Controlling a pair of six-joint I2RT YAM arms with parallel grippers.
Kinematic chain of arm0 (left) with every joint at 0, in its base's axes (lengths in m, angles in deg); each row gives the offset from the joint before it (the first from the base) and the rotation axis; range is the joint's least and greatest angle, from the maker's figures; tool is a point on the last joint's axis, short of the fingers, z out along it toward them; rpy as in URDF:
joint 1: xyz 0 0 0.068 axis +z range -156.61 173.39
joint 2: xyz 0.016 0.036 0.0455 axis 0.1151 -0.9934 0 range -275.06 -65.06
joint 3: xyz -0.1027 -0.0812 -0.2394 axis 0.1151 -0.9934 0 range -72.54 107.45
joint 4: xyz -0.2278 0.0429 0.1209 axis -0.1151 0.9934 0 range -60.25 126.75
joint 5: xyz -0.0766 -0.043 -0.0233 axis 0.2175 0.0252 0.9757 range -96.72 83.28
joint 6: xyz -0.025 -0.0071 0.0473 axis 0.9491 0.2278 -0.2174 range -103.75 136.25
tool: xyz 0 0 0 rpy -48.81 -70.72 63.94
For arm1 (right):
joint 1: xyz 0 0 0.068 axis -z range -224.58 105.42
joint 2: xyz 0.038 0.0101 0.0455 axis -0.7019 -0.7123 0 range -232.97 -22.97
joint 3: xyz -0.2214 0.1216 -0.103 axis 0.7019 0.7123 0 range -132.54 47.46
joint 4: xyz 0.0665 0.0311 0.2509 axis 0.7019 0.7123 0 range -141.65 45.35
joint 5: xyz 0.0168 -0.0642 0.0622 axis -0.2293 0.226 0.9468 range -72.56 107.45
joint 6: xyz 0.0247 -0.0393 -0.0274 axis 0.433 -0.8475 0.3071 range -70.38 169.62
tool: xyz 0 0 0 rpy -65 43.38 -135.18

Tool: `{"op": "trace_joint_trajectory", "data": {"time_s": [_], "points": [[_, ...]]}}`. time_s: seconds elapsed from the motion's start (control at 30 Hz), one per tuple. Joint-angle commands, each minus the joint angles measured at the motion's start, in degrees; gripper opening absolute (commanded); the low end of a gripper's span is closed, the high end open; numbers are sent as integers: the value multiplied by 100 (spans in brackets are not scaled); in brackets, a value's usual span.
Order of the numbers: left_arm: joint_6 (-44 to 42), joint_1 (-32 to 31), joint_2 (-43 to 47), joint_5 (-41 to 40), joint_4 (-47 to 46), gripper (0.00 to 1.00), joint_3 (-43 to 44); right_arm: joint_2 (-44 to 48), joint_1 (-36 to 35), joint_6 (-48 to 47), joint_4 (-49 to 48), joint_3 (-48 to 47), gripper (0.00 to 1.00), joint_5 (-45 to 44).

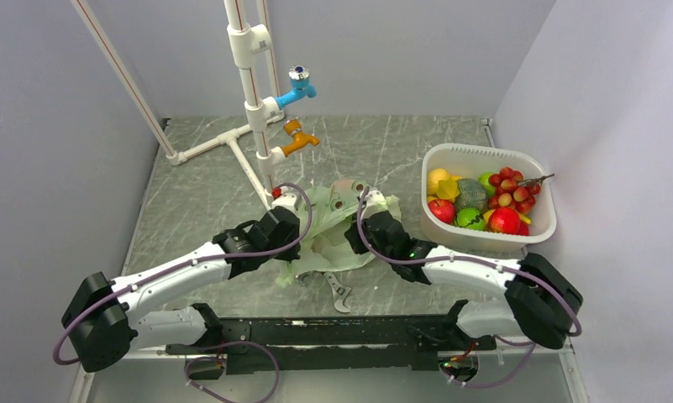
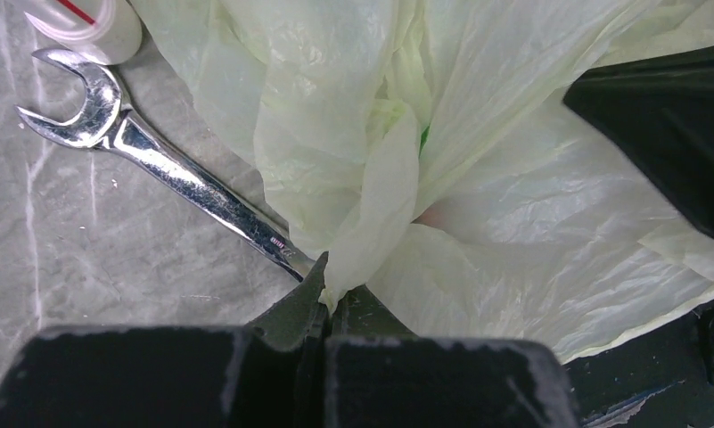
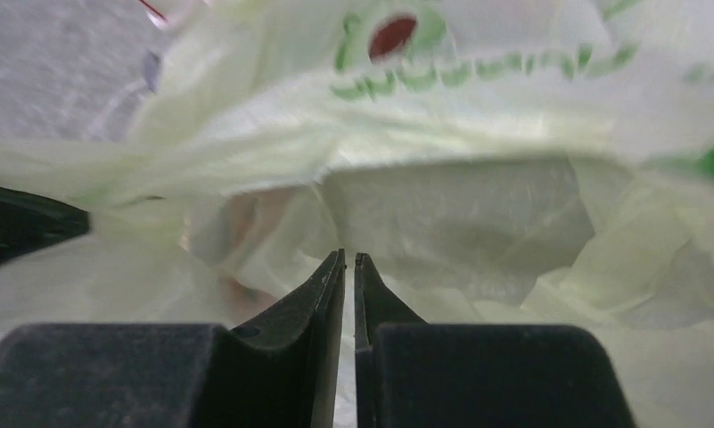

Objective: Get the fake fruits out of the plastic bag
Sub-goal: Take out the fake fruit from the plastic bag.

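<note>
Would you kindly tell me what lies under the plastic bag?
Only two wrenches are seen: each runs partly under the edge of the plastic bag, and the rest of it lies bare. Anything else beneath is hidden by the film.

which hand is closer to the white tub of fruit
Right. The right hand sits at the side of the plastic bag nearest the white tub. The left hand pinches the bag on its opposite side, farther off.
</note>
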Motion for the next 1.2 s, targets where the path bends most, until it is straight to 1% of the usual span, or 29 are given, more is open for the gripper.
{"op": "trace_joint_trajectory", "data": {"time_s": [0.0, 0.07, 0.13, 0.3, 0.4, 0.47, 0.57, 0.7, 0.77, 0.8, 0.9, 0.97, 1.1, 1.17], "points": [[106, 6, -74, 209, -418, 0, -96, -349, 16, 189, -601, 88, 15, 109], [130, 7, -150, 281, -509, 0, -152, -670, 16, 165, -556, -79, 28, 29], [175, 9, -175, 299, -589, 0, -207, -981, 30, 117, -545, -298, 45, -193], [191, 5, -23, 150, -593, 0, -243, -1744, 83, 38, -837, -760, 77, -679], [120, 1, 136, 33, -533, 0, -198, -2058, 78, -112, -1002, -1039, 89, -990], [65, -3, 215, -1, -499, 0, -146, -2191, 82, -285, -1365, -1045, 95, -1110], [-6, -4, 249, -10, -433, 0, -64, -2423, 98, -626, -1791, -1152, 98, -1168], [-26, -2, 289, -13, -382, 0, -20, -2707, 108, -1371, -2540, -1046, 99, -921], [-25, -2, 328, -30, -402, 0, -38, -2857, 200, -1602, -2662, -1070, 99, -733], [-29, -5, 334, -31, -404, 0, -42, -2938, 276, -1610, -2635, -1115, 99, -525], [-22, -5, 314, -21, -390, 0, -21, -3198, 510, -1448, -2594, -1249, 99, -307], [-24, 1, 304, -8, -386, 0, -12, -3348, 552, -1460, -2447, -1402, 99, -465], [-6, -4, 327, -20, -377, 0, -34, -3634, 537, -1257, -1806, -1680, 99, -741], [2, 0, 338, -36, -367, 0, -50, -3830, 531, -1137, -1472, -1842, 94, -800]]}}
